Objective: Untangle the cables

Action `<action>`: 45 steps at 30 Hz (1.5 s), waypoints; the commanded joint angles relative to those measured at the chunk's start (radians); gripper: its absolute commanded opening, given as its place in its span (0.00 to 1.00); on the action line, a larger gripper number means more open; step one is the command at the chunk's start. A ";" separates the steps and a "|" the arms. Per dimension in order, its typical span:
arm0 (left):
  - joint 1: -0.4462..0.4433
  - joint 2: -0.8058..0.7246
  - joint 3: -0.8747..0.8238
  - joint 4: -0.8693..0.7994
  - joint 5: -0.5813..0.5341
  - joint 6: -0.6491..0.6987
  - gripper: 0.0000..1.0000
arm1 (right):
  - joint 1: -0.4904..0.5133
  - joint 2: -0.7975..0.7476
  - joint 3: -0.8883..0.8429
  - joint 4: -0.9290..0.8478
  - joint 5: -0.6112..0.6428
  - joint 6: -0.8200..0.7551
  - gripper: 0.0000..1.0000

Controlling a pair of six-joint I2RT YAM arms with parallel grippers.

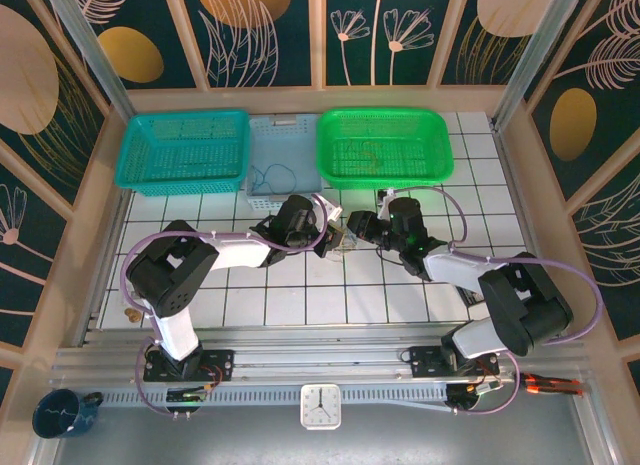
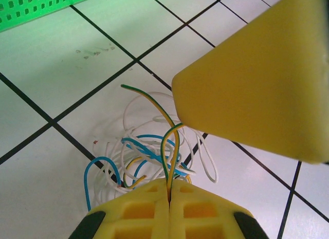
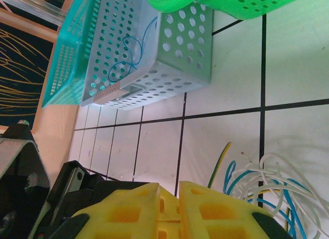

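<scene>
From above, the cables [image 1: 343, 247] sit mid-table, mostly hidden beneath the two meeting grippers. The left gripper [image 2: 169, 190] is clamped on a yellow-green wire [image 2: 168, 172] rising from the tangle (white and blue loops lie flat on the tiles). The right gripper [image 3: 169, 190] shows a narrow slit; whether it pinches anything I cannot tell. The baskets [image 3: 175, 59] stand well beyond, with open table [image 1: 290, 305] nearer.

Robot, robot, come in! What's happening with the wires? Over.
Left gripper shut on a yellow-green wire. Right gripper close by, jaws a crack apart. Cables tangled on tiles. Baskets well back.
</scene>
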 commanded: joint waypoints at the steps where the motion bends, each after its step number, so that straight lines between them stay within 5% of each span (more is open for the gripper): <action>1: -0.003 -0.023 -0.002 0.037 -0.004 -0.004 0.00 | 0.011 -0.003 0.011 0.029 0.000 -0.004 0.22; 6: -0.002 -0.025 -0.006 0.037 -0.003 -0.006 0.00 | 0.013 -0.021 -0.012 0.018 0.016 -0.005 0.29; 20: -0.002 -0.026 -0.006 0.034 -0.004 -0.007 0.00 | 0.013 -0.057 -0.048 -0.006 0.044 -0.011 0.29; 31: -0.002 -0.027 -0.008 0.038 -0.006 -0.009 0.00 | 0.013 -0.026 -0.030 0.020 0.020 -0.011 0.19; 45: -0.002 -0.031 -0.014 0.046 -0.007 -0.014 0.00 | 0.016 -0.008 -0.036 0.030 0.014 -0.005 0.22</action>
